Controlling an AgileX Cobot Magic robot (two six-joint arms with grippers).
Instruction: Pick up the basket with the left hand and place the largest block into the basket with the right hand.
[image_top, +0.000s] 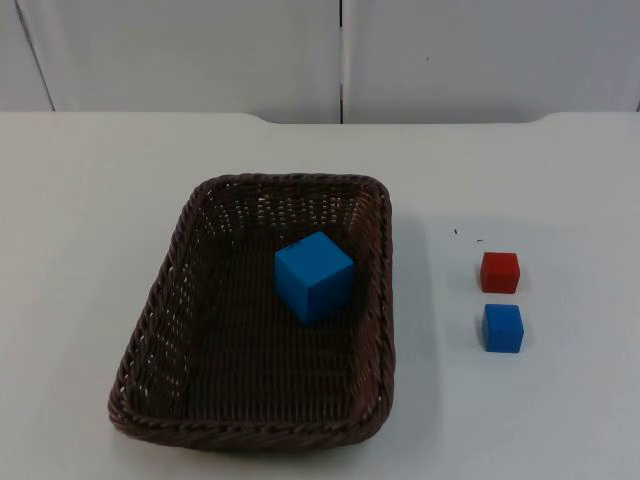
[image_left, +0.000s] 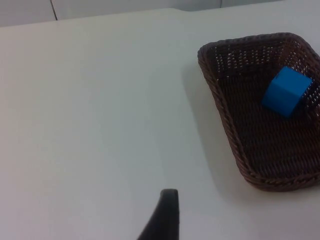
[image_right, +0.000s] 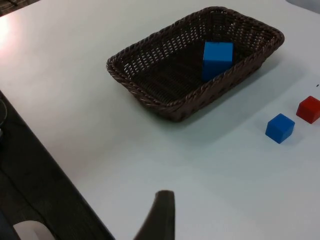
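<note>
A dark brown wicker basket (image_top: 165, 300) rests on the white table, left of centre. The largest block, a blue cube (image_top: 315, 276), lies inside it, tilted, near the right wall. It also appears as the blue cube (image_left: 286, 91) (image_right: 217, 57) within the basket (image_left: 220, 100) (image_right: 145, 97) in both wrist views. Right of the basket stand a small red cube (image_top: 499, 272) (image_right: 309, 108) and a small blue cube (image_top: 503, 328) (image_right: 280, 128). My left gripper (image_left: 165, 220) hangs well away from the basket's left side. My right gripper (image_right: 159, 215) hovers far from the basket and cubes, holding nothing I can see.
The grey partition wall (image_top: 300, 50) closes the table's far side. In the right wrist view the table's edge (image_right: 55, 160) runs diagonally, with dark floor (image_right: 25, 170) beyond it. Bare table surrounds the basket and the two small cubes.
</note>
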